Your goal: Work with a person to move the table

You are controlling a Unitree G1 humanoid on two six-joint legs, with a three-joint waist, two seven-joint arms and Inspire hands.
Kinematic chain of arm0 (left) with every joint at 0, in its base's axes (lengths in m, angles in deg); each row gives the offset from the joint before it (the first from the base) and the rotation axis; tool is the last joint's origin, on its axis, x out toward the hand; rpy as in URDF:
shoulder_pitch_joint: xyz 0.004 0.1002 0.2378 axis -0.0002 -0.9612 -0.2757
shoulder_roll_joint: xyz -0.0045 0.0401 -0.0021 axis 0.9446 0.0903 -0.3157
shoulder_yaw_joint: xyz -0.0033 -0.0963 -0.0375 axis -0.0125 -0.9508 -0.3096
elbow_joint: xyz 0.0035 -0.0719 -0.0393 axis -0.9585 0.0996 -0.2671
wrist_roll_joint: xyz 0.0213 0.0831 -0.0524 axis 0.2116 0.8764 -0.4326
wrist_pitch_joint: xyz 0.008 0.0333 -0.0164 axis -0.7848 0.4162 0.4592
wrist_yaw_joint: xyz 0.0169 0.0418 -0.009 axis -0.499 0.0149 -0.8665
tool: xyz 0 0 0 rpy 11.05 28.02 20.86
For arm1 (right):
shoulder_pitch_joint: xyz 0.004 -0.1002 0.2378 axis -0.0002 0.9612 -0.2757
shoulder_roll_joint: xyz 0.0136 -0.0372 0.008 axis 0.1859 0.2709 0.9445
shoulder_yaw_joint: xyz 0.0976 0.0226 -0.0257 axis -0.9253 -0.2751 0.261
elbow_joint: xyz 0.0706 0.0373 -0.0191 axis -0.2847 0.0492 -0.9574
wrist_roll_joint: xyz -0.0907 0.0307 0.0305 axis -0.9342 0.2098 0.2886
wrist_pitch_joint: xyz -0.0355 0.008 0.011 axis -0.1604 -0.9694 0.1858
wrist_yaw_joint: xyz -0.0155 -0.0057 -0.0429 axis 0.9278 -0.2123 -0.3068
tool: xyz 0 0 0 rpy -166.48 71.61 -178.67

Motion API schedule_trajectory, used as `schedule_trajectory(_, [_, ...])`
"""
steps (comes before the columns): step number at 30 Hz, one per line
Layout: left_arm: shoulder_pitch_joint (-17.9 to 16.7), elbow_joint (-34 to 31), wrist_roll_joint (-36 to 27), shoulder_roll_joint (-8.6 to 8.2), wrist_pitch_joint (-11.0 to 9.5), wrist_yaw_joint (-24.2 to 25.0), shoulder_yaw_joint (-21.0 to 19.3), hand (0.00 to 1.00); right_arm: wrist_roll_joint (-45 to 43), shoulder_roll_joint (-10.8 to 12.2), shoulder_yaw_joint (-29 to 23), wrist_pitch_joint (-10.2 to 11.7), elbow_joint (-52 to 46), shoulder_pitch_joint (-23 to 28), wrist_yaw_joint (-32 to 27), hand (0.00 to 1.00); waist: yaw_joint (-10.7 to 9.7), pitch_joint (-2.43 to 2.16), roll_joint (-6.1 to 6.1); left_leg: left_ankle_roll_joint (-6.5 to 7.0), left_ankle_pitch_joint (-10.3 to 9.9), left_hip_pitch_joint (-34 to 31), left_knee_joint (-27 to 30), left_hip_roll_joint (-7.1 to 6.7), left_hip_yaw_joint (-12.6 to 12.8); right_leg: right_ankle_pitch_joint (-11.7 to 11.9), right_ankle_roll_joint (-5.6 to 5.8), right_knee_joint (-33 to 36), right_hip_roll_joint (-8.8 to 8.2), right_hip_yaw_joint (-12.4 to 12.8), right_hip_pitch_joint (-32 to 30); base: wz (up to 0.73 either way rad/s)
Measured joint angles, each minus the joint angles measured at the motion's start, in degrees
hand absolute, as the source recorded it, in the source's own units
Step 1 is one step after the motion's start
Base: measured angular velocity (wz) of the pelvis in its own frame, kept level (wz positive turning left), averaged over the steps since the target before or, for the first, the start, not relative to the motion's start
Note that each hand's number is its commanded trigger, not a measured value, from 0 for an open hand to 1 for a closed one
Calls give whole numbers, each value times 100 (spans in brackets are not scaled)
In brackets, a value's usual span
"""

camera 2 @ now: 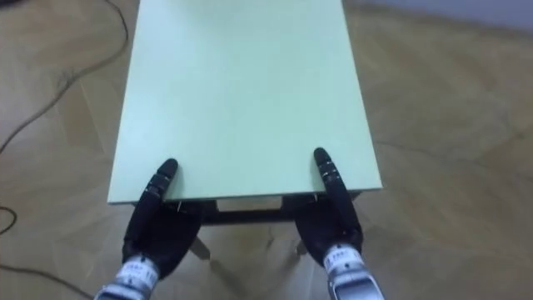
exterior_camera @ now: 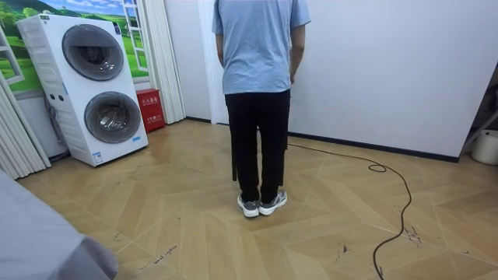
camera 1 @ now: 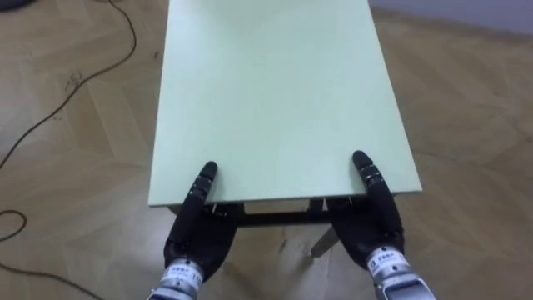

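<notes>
Table: rectangular, with a smooth matte pale-green top (camera 1: 266, 92) over a dark frame and a light leg; it stands on the floor straight ahead of the robot, its short near edge at both hands.
Left hand (camera 1: 196, 237): black and glossy, at the near edge's left corner, tip lying on the top; I cannot tell whether it grips.
Right hand (camera 1: 375, 225): the same at the right corner; grip likewise unclear.
Floor (camera 1: 75, 167): herringbone wood, scuffed.
Cable (camera 1: 50, 112): thin, dark, winding.
Person (exterior_camera: 259, 85): in the room view, standing back to the camera in a light blue shirt and black trousers.
Washing machines (exterior_camera: 93, 85): white, boxy, stacked, with round doors.
</notes>
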Motion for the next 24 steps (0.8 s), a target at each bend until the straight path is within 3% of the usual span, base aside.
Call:
schedule_trajectory(5, [-24,2,-52,2,-18,-36,33,100,-81,-15,62,111,-2,11,-31,100,-73,0,10,-201,181,-4,-132,22,-257,-157,-282,186,133,-274,-2,31])
schedule_trajectory(6, [-30,2,-53,2,-17,-34,35,100,-99,-21,62,120,-11,13,-31,100,-87,-2,14,-234,248,-4,-216,19,-259,-220,-439,177,146,-351,-6,30])
schedule_trajectory(9, [-84,2,-42,-33,-8,-33,22,100,-160,-35,55,133,-31,17,-32,100,-122,-15,36,-266,304,-5,-282,13,-262,-231,-561,224,201,-372,26,34])
schedule_trajectory(11, [-139,3,-34,-40,87,-34,24,100,-173,-32,58,187,-31,96,-32,100,-203,-21,45,-263,306,75,-330,12,-241,-177,-740,491,284,-389,56,58])
schedule_trajectory(12, [-161,3,-39,-33,123,-36,23,100,-172,-32,60,190,-31,124,-32,100,-199,-21,46,-256,312,140,-381,16,-248,-172,-769,682,285,-374,12,45])
schedule_trajectory(13, [-209,4,-49,-25,144,-39,31,100,-164,-60,91,217,-27,170,-35,100,-200,-1,87,-262,333,295,-472,87,-341,-130,-823,1397,270,-370,-231,32])
schedule_trajectory(14, [-254,3,-64,-37,127,-32,30,100,-179,-27,139,258,-22,197,-44,100,-189,45,212,-295,332,326,-465,215,-518,-305,-878,1468,251,-233,-504,22])
schedule_trajectory(15, [-275,-33,-108,-22,74,28,1,100,-289,-9,211,312,-84,155,-62,100,-102,24,87,-370,282,240,-423,73,-536,-77,-749,690,57,-224,-825,32])
schedule_trajectory(16, [-246,38,-114,-48,79,43,-5,100,-342,-23,206,350,-79,145,-73,100,-156,27,157,-424,156,158,-298,37,-549,-136,-741,856,-37,-344,-861,36])
schedule_trajectory(17, [-256,112,-109,-153,94,41,4,100,-366,-47,230,428,-79,132,-73,100,-112,8,228,-473,-102,113,17,55,-517,-170,-725,937,-106,-592,-884,34])
schedule_trajectory(19, [-331,120,-129,-174,114,122,4,100,-349,-137,282,431,-50,54,-73,100,-92,1,252,-486,-419,314,123,67,-431,-168,-727,919,-135,-869,-768,39])
schedule_trajectory(21, [-296,119,-115,-189,120,121,21,100,-317,-136,283,490,-56,62,-73,100,-253,13,216,-419,-440,382,-132,5,-460,-169,-725,934,-157,-957,-657,101])
schedule_trajectory(23, [-292,119,-117,-172,103,103,30,100,-344,-113,276,490,-61,78,-76,100,-463,17,195,-269,-217,395,-139,-113,-588,-175,-669,872,-189,-924,-431,98])
schedule_trajectory(24, [-290,119,-117,-166,102,102,32,100,-344,-111,274,490,-66,83,-76,100,-507,16,194,-268,-217,396,-135,-142,-652,-192,-625,819,-176,-892,-366,82])
